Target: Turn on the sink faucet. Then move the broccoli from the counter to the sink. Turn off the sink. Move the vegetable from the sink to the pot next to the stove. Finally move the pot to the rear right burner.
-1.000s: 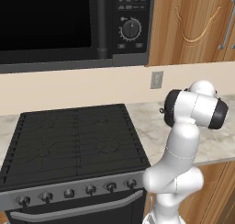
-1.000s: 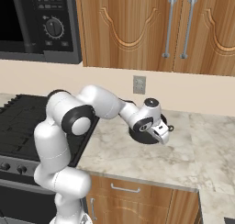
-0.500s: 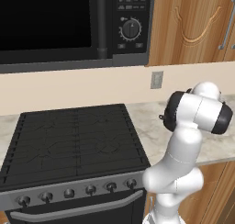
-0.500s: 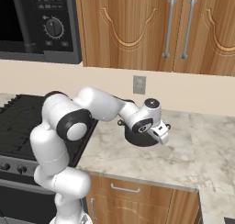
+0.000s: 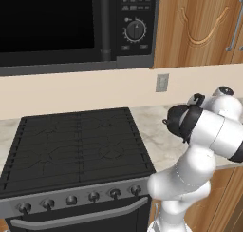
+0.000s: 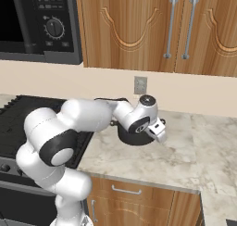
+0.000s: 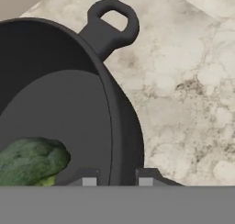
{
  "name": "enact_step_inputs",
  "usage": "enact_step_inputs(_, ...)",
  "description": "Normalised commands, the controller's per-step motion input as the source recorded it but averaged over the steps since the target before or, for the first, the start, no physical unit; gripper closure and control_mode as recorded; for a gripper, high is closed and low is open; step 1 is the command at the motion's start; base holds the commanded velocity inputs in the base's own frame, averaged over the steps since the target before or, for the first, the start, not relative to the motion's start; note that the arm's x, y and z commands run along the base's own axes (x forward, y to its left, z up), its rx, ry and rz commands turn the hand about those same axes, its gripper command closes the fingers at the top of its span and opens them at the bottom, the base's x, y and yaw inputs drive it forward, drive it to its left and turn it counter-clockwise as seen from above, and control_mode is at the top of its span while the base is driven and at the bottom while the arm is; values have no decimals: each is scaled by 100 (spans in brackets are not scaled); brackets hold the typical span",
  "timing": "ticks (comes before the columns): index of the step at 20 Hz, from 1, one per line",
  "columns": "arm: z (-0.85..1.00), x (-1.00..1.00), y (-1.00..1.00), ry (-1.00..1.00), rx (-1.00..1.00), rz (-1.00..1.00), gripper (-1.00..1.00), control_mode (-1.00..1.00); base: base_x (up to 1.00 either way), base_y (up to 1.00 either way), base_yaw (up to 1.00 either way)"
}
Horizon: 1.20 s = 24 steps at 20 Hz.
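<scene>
One pot (image 7: 59, 103) sits on the counter (image 7: 183, 94) just right of the stove (image 5: 76, 145), with one broccoli (image 7: 30, 159) lying inside it and its two loop handles on opposite sides. Gripper (image 7: 114, 179) straddles the pot's rim, one fingertip inside the wall and one outside, pinched on that rim. In the right base view the arm reaches forward and right from the base, wrist bent down over the pot.

Kitchen: black stove (image 5: 78, 148) with front knobs, microwave (image 5: 71, 24) above, marbled counter (image 6: 185, 151), wooden wall cabinets (image 6: 152, 28), outlet (image 6: 140, 85).
</scene>
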Motion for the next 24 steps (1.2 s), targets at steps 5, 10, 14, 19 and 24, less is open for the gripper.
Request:
enact_step_inputs(5,46,-3,47,0,0,0,100,-100,0,0,0)
enact_step_inputs(10,31,-1,58,0,0,1,100,-100,0,0,0)
enact_step_inputs(14,18,0,65,0,0,0,100,-100,0,0,0)
enact_step_inputs(19,12,0,71,0,0,0,100,-100,0,0,0)
enact_step_inputs(24,3,0,73,0,0,0,100,-100,0,0,0)
